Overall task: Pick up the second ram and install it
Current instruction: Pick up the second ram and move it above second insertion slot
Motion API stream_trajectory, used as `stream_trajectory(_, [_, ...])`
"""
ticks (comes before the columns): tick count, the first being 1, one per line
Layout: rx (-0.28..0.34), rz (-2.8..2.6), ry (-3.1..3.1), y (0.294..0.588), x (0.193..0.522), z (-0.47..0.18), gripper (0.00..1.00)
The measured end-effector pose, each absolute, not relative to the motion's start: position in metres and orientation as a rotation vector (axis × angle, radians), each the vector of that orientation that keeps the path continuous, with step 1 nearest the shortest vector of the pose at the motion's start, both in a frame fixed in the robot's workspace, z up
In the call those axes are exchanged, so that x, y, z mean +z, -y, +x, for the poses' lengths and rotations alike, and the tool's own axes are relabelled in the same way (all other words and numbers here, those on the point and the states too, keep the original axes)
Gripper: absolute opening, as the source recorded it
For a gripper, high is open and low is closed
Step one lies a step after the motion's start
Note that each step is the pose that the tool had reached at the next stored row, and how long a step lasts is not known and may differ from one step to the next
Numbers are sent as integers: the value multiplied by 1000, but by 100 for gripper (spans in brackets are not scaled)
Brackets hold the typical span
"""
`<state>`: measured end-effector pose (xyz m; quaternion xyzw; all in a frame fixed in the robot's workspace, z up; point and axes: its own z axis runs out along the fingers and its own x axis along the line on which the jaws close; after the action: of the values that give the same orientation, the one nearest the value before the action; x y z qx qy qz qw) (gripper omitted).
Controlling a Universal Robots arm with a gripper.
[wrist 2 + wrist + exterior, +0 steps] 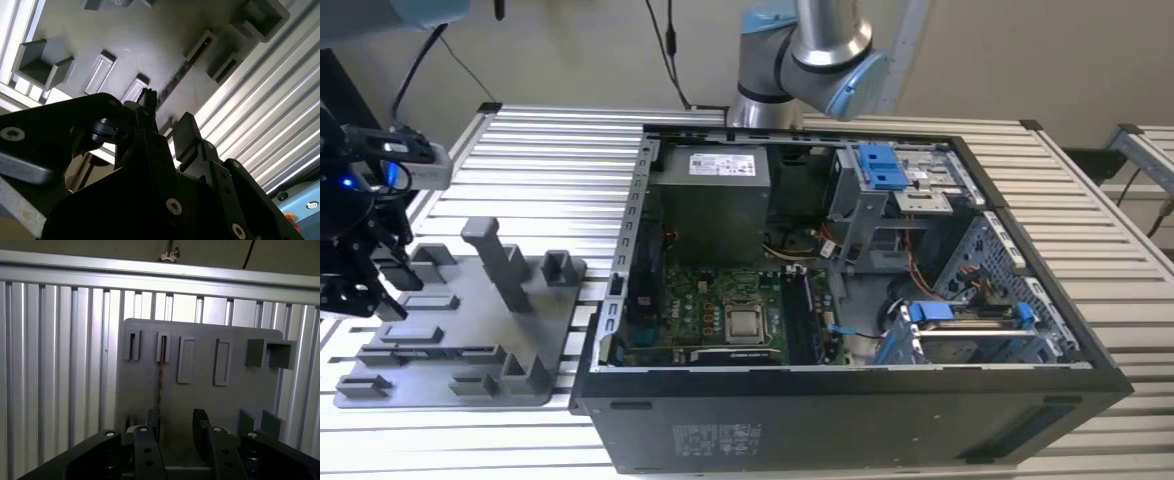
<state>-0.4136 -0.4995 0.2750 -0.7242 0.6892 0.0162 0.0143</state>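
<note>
The second ram [161,375] is a thin dark stick standing on edge in a slot of the grey fixture plate [200,405]. In the second wrist view the ram [182,67] runs from a slot block toward my fingers. My gripper [176,422] hangs over the plate, open, with nothing between its fingers. One finger [152,422] lines up almost over the stick's near end, and the other finger [200,422] stands well to the side. In the exterior view the gripper [374,290] sits above the plate's [454,330] left edge.
An open computer case [854,400] fills the middle of the ribbed metal table [547,150], with the motherboard, CPU socket [747,322] and memory slots [811,315] inside. A tall post rises from the plate between gripper and case. The arm's base [794,60] stands behind the case.
</note>
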Motion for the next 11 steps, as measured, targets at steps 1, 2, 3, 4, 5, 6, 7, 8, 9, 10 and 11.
stream_trajectory(1, [51, -2255, -2146, 500, 275, -414, 42])
stream_trajectory(2, [51, -2255, -2146, 499, 275, -414, 42])
stream_trajectory(3, [51, -2255, -2145, 500, 275, -414, 42])
stream_trajectory(4, [51, -2254, -2145, 500, 275, -414, 42])
stream_trajectory(5, [51, -2254, -2145, 500, 274, -414, 42])
stream_trajectory(6, [51, -2254, -2145, 500, 273, -414, 42])
stream_trajectory(7, [51, -2254, -2145, 500, 271, -414, 42])
stream_trajectory(8, [51, -2254, -2145, 500, 269, -414, 42])
stream_trajectory(9, [51, -2254, -2145, 500, 268, -414, 42])
stream_trajectory(10, [52, -2254, -2145, 500, 266, -414, 42])
stream_trajectory(11, [52, -2254, -2145, 501, 265, -414, 42])
